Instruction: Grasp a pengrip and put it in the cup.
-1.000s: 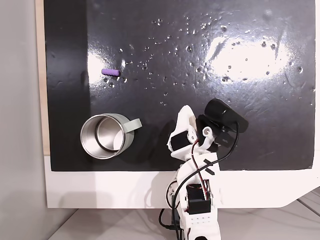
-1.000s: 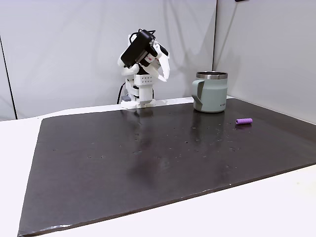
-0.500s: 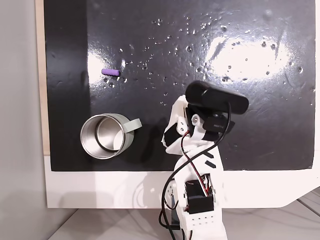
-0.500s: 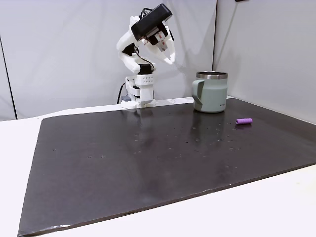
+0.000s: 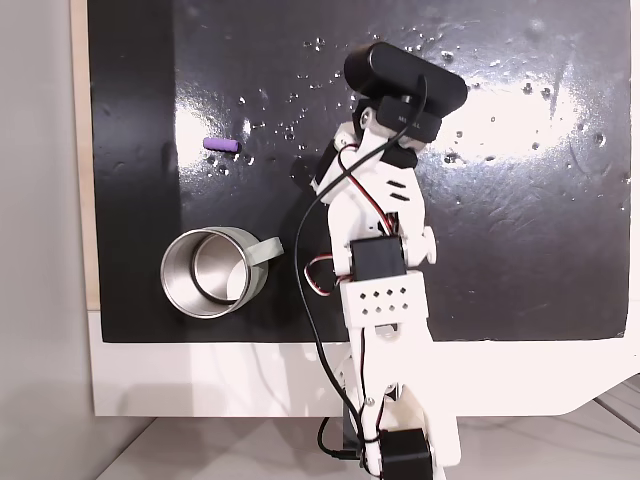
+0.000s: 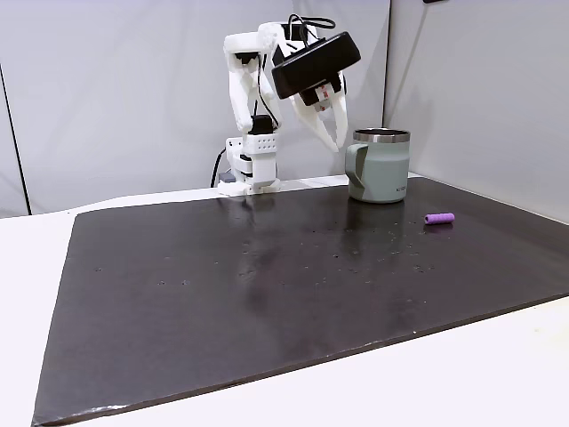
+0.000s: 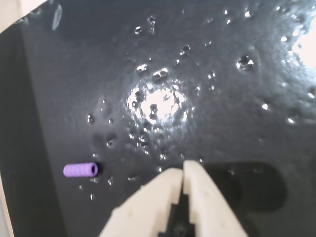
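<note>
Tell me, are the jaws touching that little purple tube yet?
Apart. The wrist view shows bare black mat between the gripper and the pengrip.

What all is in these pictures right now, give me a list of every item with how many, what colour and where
pengrip: one, purple, lying flat on the black mat, apart from the cup, toward the mat's left edge in the top-down fixed view; left of the fingertips in the wrist view.
cup: one, shiny steel inside with a pale grey handle, upright near the mat's lower left corner in the top-down fixed view.
mat: one, black and glossy, covering most of the white table.
table: one, white, under the mat.
camera: one, black, riding on the arm's wrist.
arm: one, white, reaching out over the mat.
gripper: one, white, fingertips closed together, raised above the mat, holding nothing.
</note>
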Controlling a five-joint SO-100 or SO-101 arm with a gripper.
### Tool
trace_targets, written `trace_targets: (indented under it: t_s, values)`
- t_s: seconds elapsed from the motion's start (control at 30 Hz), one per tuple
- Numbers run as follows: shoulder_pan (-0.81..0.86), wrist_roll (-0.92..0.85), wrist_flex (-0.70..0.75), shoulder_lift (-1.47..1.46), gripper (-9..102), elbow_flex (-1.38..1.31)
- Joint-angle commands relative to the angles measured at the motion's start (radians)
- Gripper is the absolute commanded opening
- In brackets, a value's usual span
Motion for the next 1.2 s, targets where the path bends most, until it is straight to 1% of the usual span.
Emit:
trace_targets:
  t_s: [0.0,0.17,0.53,0.73,0.9,1.17]
  values:
    - [-0.026,0.057,-0.071,-0.124,0,-0.137]
    - [-0.049,0.132,-0.08,-0.299,0,-0.261]
    - [-0.107,0.249,-0.075,-0.5,0,-0.407]
    - [-0.121,0.284,-0.02,-0.684,0,-0.615]
    - [-0.167,0.282,0.015,-0.796,0,-0.732]
    - [-0.229,0.272,0.02,-0.894,0,-0.811]
